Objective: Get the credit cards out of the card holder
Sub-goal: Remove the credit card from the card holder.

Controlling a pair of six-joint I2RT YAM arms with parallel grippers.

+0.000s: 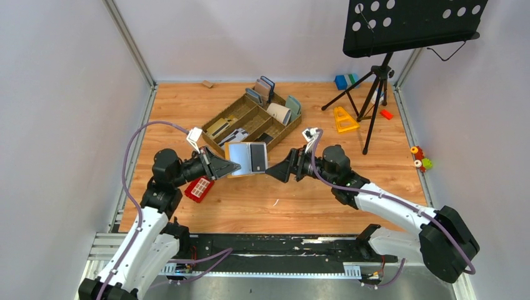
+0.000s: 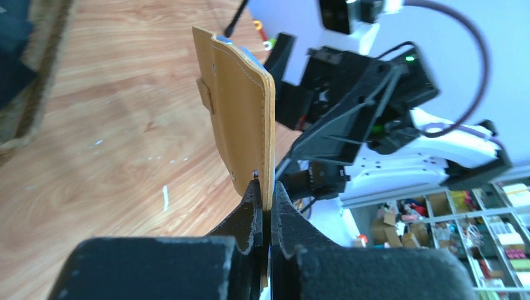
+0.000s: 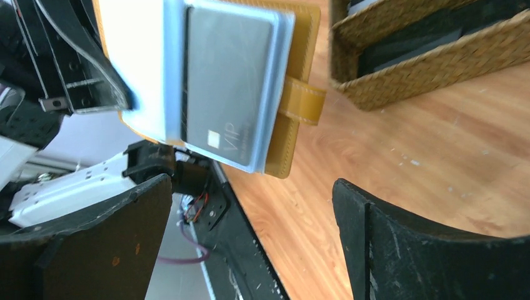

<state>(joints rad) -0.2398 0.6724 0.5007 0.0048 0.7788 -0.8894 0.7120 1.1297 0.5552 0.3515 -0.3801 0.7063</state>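
The card holder [image 1: 232, 172] is a mustard-yellow wallet held open above the table, its grey-blue lining facing up. My left gripper [image 1: 229, 167] is shut on its left edge; in the left wrist view the fingertips [image 2: 255, 203] pinch the yellow leather [image 2: 240, 119]. A silvery credit card [image 1: 257, 157] marked VIP [image 3: 228, 81] sits in the right-hand slot, with the yellow strap [image 3: 302, 104] beside it. My right gripper [image 1: 275, 172] hangs just right of the wallet, open and empty [image 3: 250, 184], apart from the card.
A woven tray [image 1: 232, 110] with upright wallets and dark items stands behind the card holder. A small red basket [image 1: 199, 189] lies by the left arm. A black music stand's tripod [image 1: 374, 94], a yellow frame [image 1: 344, 119] and small toys [image 1: 420, 159] are at the right.
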